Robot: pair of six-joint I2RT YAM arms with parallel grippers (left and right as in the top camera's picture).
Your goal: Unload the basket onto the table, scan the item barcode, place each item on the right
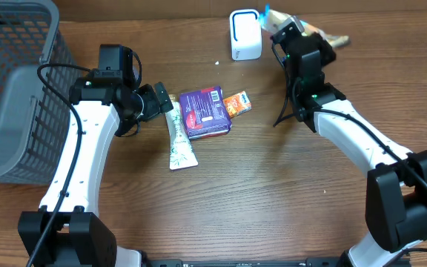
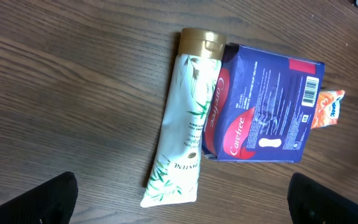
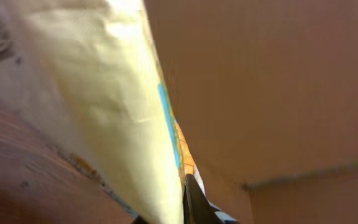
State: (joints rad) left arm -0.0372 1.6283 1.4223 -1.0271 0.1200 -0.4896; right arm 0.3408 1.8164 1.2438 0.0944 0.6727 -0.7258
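Overhead, the packet (image 1: 326, 35) is at the far edge of the table, pinched in the right gripper (image 1: 296, 37) just beside the white scanner (image 1: 245, 35); the jaws are closed tight on it, and the right wrist view shows little but its pale, creased film (image 3: 104, 93) running down into the grip. It looks light, thin and soft, so it will probably flop or buckle rather than present a flat face; a hold on a seam or corner, clear of the printed code, seems best (where the barcode sits cannot be told from here).

The right arm reaches forward from its base at the near right, elbow bent, wrist turned towards the scanner; the left arm stretches up from the near left, beside the grey basket (image 1: 21, 89). The left gripper (image 1: 160, 100) is spread fully wide and holds nothing, hovering by the cap end of a white tube (image 2: 182, 130). That tube lies against a purple pack (image 2: 266, 106), with an orange sachet (image 2: 328, 107) at the pack's far side.
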